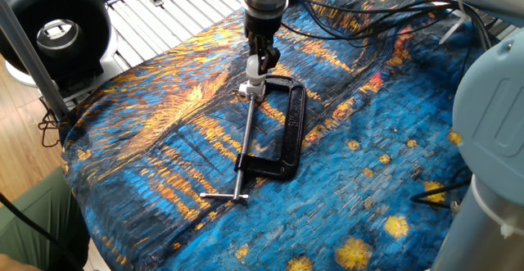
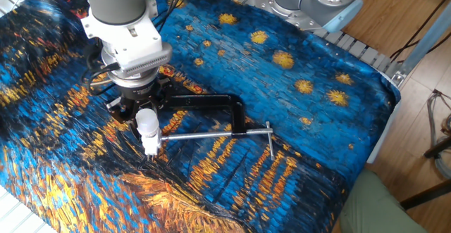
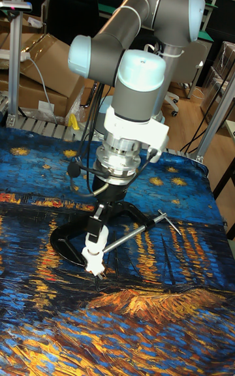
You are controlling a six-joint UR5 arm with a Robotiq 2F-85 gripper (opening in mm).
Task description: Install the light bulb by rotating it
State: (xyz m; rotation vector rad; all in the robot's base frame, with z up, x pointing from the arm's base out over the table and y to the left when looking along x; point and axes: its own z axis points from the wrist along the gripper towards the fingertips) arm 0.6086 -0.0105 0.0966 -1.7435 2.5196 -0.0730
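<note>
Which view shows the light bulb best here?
The other fixed view: the light bulb faces the camera, unobstructed below the gripper. One fixed view shows it small and distant; the tall fixed view partly hides it behind a finger.

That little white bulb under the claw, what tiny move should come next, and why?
Probably a further small closing of the claw, to grip the bulb before the wrist twists. The claw sits right over the light bulb, its fingers at the bulb's sides, and the bulb stands upright on the white socket base held by the black C-clamp. Whether it is fully seated cannot be told.
</note>
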